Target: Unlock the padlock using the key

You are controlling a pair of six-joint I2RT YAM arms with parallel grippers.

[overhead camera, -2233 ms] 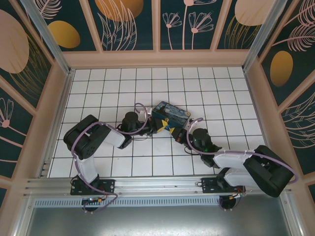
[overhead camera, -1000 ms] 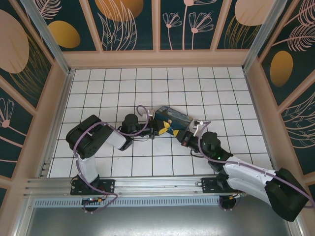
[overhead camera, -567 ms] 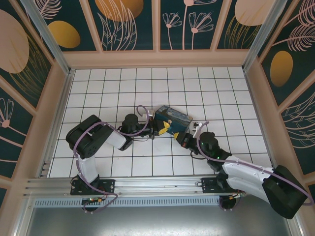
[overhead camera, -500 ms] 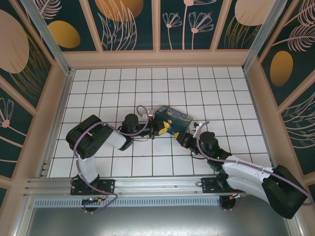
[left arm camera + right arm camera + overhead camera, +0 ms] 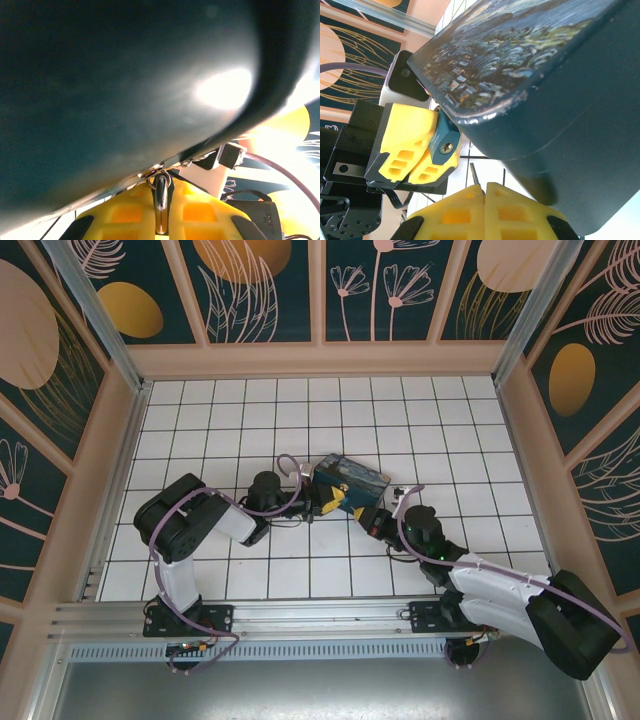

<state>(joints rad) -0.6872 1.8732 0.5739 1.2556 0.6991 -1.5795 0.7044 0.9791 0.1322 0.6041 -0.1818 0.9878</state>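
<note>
Left claw [image 5: 436, 150]: clenched on the padlock [image 5: 445, 142], yellow fingers [image 5: 407, 137] on both sides of its metal shackle.
Right claw [image 5: 481, 187]: fingers pressed together, grasping the key [image 5: 473, 173].
Counter [image 5: 200, 430]: white tiles, both arms met near its middle.
Tin box [image 5: 545, 85]: dark painted, it lay between the two claws.
Padlock: it sat against the lower edge of the box.
Key: thin dark tip stood out of the right claw, near the padlock, with a small gap.
</note>
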